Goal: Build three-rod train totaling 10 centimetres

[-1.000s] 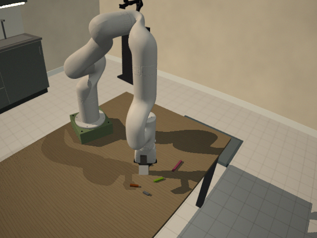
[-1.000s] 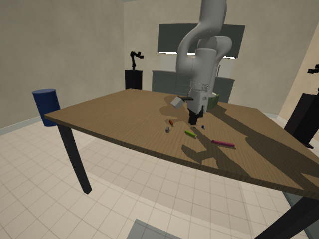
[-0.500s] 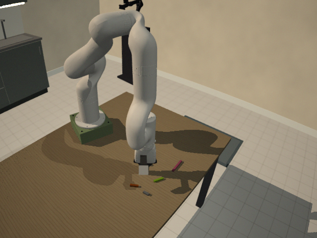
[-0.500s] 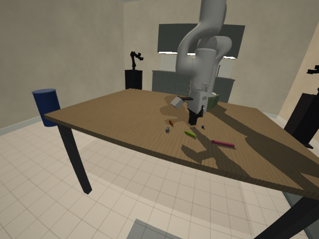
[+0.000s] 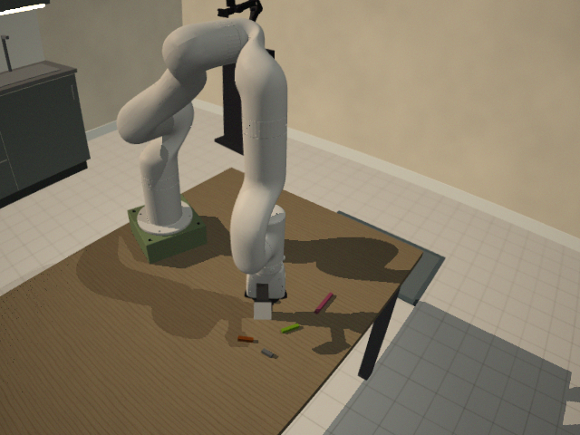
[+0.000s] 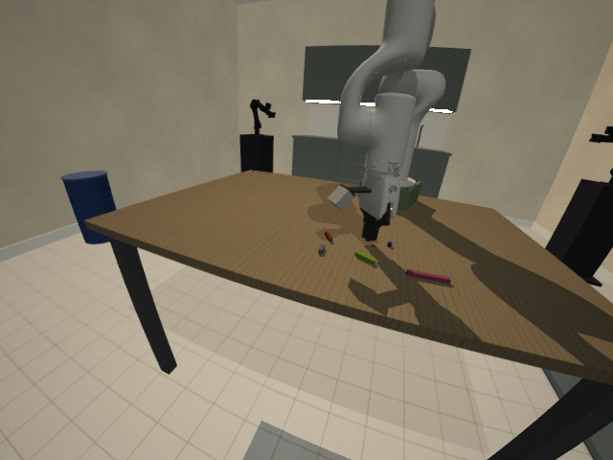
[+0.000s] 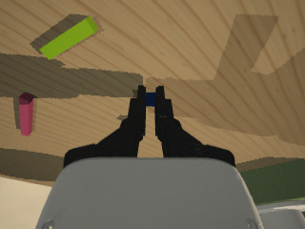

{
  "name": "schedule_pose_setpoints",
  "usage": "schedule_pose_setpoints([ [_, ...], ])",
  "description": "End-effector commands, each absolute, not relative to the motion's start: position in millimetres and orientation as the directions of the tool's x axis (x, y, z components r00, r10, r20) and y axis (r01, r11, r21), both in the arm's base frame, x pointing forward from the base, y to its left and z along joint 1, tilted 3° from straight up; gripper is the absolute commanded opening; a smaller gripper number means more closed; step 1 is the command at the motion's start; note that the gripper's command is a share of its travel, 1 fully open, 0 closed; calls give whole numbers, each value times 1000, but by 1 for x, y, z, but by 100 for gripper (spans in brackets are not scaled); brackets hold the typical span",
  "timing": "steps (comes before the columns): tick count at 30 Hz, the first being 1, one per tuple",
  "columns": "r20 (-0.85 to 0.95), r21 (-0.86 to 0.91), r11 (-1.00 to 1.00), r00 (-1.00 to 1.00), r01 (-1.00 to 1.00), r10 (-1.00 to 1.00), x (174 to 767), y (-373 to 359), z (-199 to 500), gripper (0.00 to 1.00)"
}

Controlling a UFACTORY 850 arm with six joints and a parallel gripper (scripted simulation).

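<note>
My gripper (image 7: pixel 151 96) points down just above the table and holds nothing; the small blue rod (image 7: pixel 151 98) lies on the table beyond the fingertips, seen through the gap between them. In the exterior view the gripper (image 6: pixel 370 236) hangs low over the table, and a small blue spot (image 6: pixel 389 243) shows close to its right at table height. The lime rod (image 5: pixel 290 328) (image 7: pixel 69 37), the orange rod (image 5: pixel 245 338), the grey rod (image 5: pixel 267 352) and the long pink rod (image 5: pixel 323 303) (image 7: pixel 26 114) lie flat and apart from each other. In the top view the wrist camera box hides the fingers.
The arm's green base (image 5: pixel 167 232) stands at the table's back. The table's right edge (image 5: pixel 398 281) is close beyond the pink rod. A blue bin (image 6: pixel 89 205) stands on the floor beside the table.
</note>
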State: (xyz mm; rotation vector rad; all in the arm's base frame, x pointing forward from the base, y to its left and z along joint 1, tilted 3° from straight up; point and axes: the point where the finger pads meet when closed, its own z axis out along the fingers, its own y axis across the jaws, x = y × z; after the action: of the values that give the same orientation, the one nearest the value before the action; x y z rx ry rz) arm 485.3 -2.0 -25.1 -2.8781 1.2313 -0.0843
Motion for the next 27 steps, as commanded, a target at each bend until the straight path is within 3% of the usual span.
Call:
schedule_pose_setpoints([
  [1,47,-31,-691,689,-722,-723,486,-2,-25,4],
  [27,47,-31,-691,689,-722,-723,487,-2,-37,4],
])
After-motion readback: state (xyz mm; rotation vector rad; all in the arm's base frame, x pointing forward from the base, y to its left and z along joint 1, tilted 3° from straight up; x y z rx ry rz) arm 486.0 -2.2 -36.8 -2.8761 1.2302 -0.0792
